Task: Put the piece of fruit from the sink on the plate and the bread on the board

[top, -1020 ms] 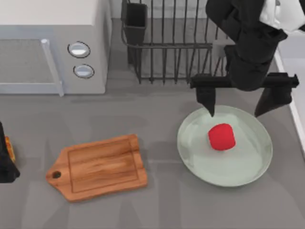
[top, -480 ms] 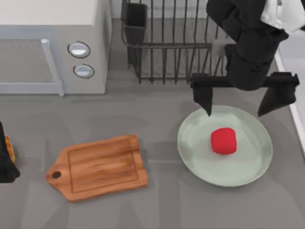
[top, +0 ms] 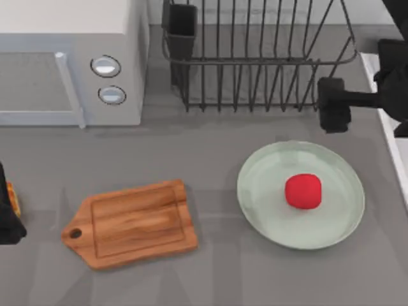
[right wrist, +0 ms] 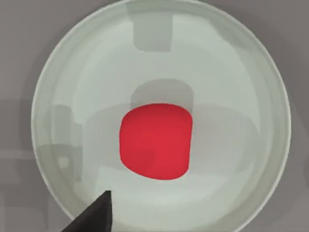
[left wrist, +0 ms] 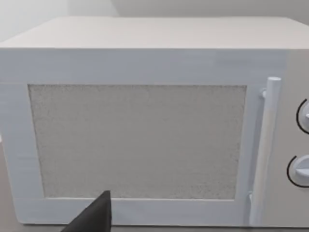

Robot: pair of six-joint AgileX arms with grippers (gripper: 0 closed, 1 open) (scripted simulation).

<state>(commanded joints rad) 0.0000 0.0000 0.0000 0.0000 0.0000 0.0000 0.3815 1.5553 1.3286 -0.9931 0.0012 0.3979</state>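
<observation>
The red piece of fruit lies free on the pale green plate, a little right of its middle. My right gripper has drawn back to the table's right edge, above the rim of the sink, open and holding nothing; one of its fingers hangs beyond the plate's far rim. The wooden board lies bare at front left. A sliver of the golden bread shows at the left edge beside my parked left arm, whose fingertip faces the microwave.
A white microwave fills the back left. A black wire dish rack stands behind the plate. Grey counter lies open between the board and the plate.
The right gripper has pulled away from over the plate toward the right edge. The fruit has settled slightly right and forward on the plate. The left arm is unmoved.
</observation>
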